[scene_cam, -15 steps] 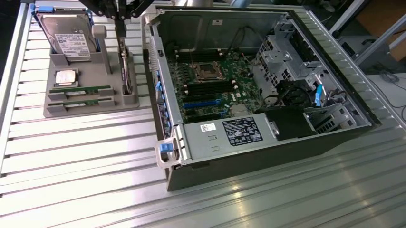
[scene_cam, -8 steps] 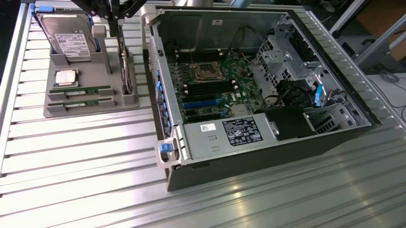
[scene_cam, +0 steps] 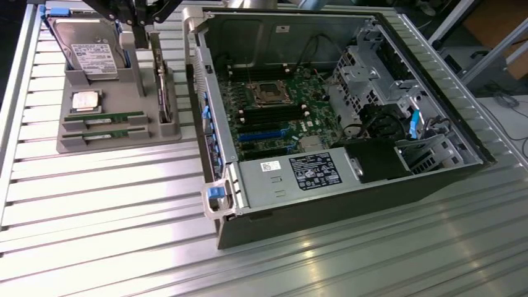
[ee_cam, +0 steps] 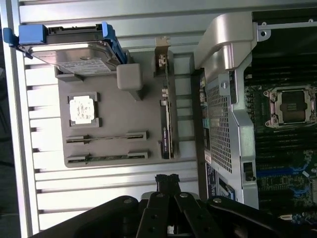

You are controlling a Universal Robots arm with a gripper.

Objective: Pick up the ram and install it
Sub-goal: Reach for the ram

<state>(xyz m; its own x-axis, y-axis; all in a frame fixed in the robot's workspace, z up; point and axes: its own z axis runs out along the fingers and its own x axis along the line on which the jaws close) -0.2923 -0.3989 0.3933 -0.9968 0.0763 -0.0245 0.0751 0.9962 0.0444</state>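
Wrist view: the end effector (ee_cam: 167,179) has its two black fingertips pressed together, pinching nothing, and hangs in the air apart from everything below it. Beneath and ahead of it, a grey tray (ee_cam: 111,106) rests on the ribbed metal counter (ee_cam: 114,191). One ram stick (ee_cam: 106,137) sits on edge in a tray slot, and a second ram stick (ee_cam: 106,157) sits in the slot just beside it, the closer of the two to the fingertips. Both are well clear of the end effector. Past them on the tray are a square silver CPU (ee_cam: 82,109) and a hard drive (ee_cam: 74,52) in a blue carrier. An upright card (ee_cam: 167,124) stands at the tray's edge. To the end effector's side, the open computer case (ee_cam: 233,129) shows its motherboard (ee_cam: 282,148).
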